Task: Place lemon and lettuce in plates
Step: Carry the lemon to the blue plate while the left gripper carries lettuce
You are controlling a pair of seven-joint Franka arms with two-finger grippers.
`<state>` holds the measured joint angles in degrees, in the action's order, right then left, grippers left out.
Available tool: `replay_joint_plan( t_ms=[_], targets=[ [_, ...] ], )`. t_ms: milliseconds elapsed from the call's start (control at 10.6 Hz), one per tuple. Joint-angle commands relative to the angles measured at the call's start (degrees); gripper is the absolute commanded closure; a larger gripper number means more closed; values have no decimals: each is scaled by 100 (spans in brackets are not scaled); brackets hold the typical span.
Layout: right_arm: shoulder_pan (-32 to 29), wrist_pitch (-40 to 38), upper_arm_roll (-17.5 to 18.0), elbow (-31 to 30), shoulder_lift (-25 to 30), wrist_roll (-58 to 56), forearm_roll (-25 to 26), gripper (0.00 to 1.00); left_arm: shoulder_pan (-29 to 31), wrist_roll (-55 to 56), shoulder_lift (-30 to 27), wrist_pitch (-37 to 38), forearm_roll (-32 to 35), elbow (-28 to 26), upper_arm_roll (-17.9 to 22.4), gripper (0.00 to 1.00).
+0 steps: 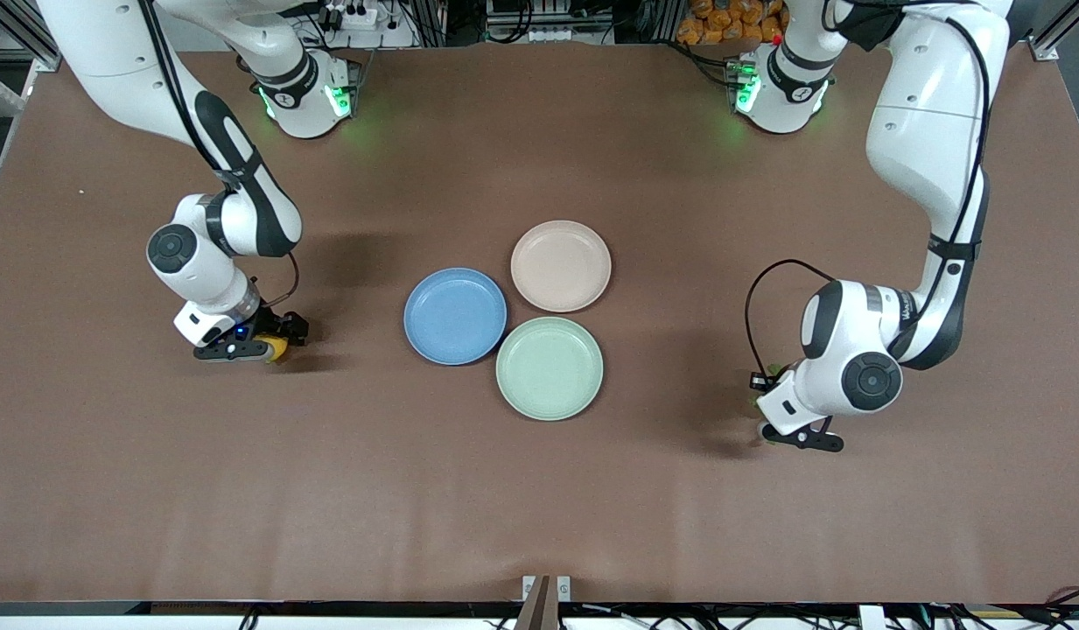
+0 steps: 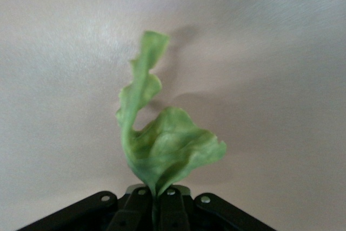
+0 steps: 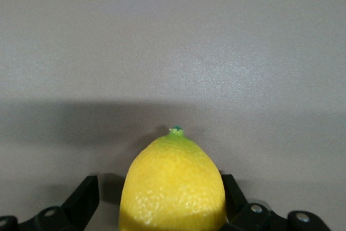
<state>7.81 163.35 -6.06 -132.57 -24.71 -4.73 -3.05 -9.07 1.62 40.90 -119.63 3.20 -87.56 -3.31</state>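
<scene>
Plates sit grouped at the middle of the brown cloth-covered counter [image 1: 539, 490]: the round medium blue rimmed plate [image 1: 455, 316] toward the right arm's end, the round pale beige-pink rimmed plate [image 1: 561, 265] farthest from the front camera, and a round pale mint-green plate [image 1: 550, 367] nearest to that camera. All three lie close together, rims nearly touching, and each shows a bare inside.

At the right arm's end of the counter, well apart from the plates, the right pincer [image 1: 257, 343] is low at the counter surface with its black fingers open around the small oval yellow lemon [image 1: 276, 348]. In the right wrist view the dimple-skinned lemon [image 3: 173, 185] sits between the two black fingers [image 3: 238, 201], its small green tip pointing away from the camera, with shadow on the counter just around it.

At the left arm's end, also well apart from the plates, the left pincer [image 1: 769, 411] is low over the counter and pinches the small wrinkly green lettuce leaf [image 1: 774, 369], of which only a sliver shows in the front view. In the left wrist view the thin lettuce [image 2: 162, 144] stands out from between the nearly closed black fingers [image 2: 135, 209], its narrow end curling away, with its shadow cast on the counter beside it.
</scene>
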Motion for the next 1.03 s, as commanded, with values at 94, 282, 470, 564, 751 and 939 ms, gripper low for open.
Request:
replay_joint_plan(
  t_ms=[94, 282, 470, 564, 751, 939],
  targets=[
    [36, 57, -9, -32, -7, -116, -134, 51, 37, 110, -1283, -7, 49, -1067, -239, 100],
    [36, 22, -1, -15, 2, -134, -134, 71, 37, 258, -1688, -51, -65, -1542, -406, 100],
    [36, -48, 0, 38, 72, -116, -134, 76, 37, 531, -2119, -235, -162, -2035, -582, 100],
    [27, -92, 0, 47, 142, -116, -125, 77, 11, 724, -2138, -236, -162, -2080, -722, 100],
    [45, -669, 26, 257, 291, -73, -134, 78, -42, 1521, -2086, -253, -154, -2063, -1108, 100],
    [45, -1364, 166, 538, 449, 111, -134, 78, -59, 2356, -2086, -253, -145, -2046, -1626, 100]
  ],
)
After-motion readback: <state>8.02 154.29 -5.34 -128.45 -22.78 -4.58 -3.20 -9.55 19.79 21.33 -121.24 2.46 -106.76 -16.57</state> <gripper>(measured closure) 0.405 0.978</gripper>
